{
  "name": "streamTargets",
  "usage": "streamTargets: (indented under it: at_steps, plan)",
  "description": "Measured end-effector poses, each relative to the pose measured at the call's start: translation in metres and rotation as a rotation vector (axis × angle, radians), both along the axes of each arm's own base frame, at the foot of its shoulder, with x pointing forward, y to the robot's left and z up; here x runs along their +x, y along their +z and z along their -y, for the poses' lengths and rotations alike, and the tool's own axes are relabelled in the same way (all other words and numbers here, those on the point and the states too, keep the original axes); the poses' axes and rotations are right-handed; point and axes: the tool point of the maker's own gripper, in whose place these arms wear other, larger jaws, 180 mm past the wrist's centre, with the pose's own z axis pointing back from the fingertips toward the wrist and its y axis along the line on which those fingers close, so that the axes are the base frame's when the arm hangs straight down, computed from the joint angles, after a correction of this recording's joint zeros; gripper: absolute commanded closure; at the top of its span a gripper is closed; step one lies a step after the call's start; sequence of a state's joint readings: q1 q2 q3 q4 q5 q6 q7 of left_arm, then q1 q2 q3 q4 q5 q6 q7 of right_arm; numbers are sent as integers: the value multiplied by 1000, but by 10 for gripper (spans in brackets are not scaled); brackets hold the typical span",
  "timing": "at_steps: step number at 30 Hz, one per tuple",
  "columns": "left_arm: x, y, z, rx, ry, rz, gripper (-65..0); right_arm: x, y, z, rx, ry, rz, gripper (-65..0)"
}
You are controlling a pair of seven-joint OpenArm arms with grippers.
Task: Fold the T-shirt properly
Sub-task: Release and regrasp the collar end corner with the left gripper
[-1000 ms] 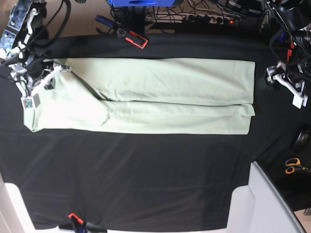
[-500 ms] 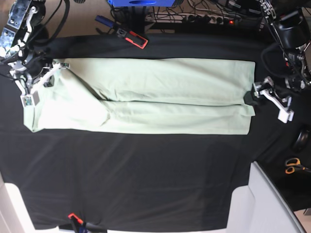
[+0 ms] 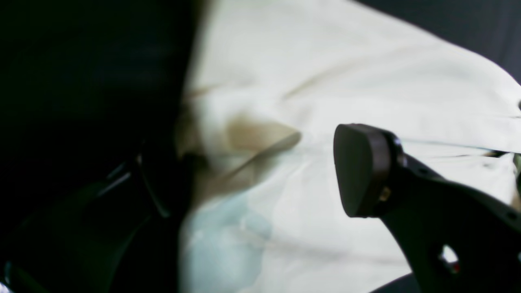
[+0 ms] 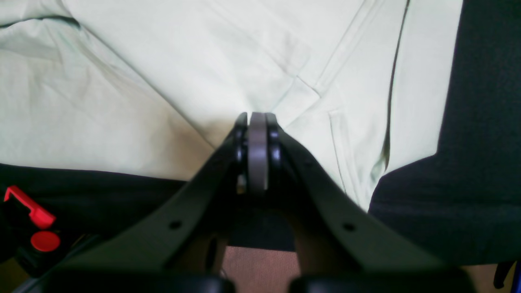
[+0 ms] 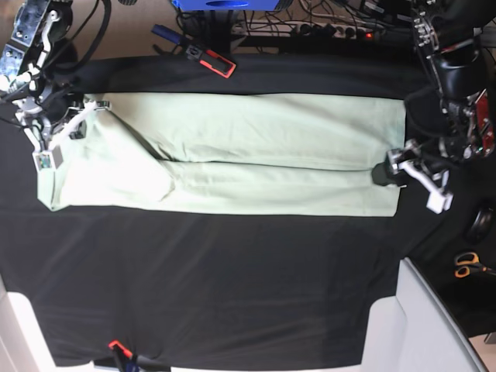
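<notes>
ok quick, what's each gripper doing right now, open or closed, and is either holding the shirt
Left gripper: open, at the T-shirt edge, not gripping it.
Right gripper: shut; whether it pinches the fabric cannot be told.

Probably a robotics lab: black-draped table [image 5: 232,271], tangled cables [image 5: 333,19], power strip [image 5: 341,31] behind.
</notes>
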State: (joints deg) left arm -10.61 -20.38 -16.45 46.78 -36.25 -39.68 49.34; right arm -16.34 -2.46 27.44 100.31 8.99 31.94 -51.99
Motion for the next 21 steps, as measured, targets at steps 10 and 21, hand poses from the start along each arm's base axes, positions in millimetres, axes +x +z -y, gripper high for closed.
streamTargets:
  at_steps: [10, 21]
  plan:
    - [4, -4, 28, -61, -8, 22, -331, 0, 0, 0, 0, -1, 1, 0]
    - [-6, -12, 31, -50, -34, -31, 0, 0, 0, 0, 1, -1, 1, 0]
